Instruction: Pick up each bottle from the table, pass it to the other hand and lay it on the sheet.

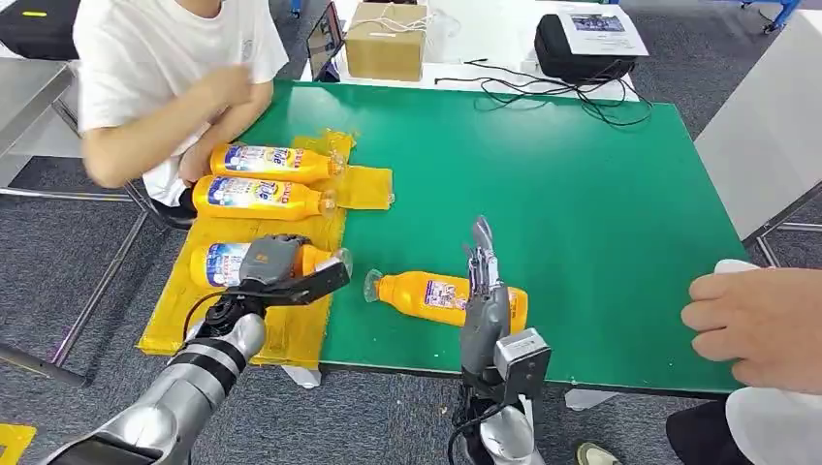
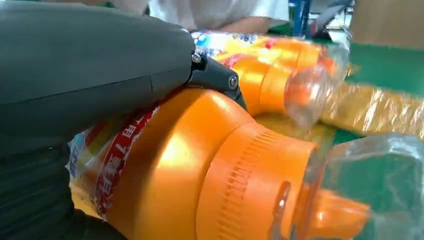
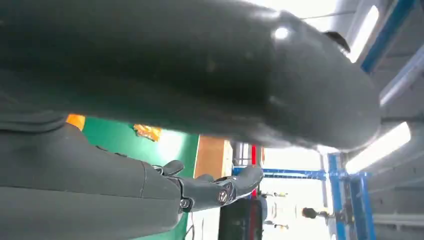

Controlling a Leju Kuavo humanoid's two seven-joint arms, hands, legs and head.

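The left hand (image 1: 273, 260) grips an orange bottle (image 1: 225, 263) lying on the yellow sheet (image 1: 291, 329). The right hand (image 1: 482, 281) hovers with fingers straight and empty above another bottle (image 1: 426, 294) on the green tabletop (image 1: 582, 213). The labels' finest lettering is too small to make out.

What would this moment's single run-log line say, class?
left hand: grips third bottle on yellow sheet | right hand: open over fourth bottle on green table

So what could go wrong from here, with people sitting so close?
1. The left robot hand grips a bottle low over the yellow sheet; letting go carelessly could roll it off the sheet's edge.
2. The right robot hand, fingers straight, stands by the last bottle and might knock it away.
3. A person's hand rests on the table nearby.
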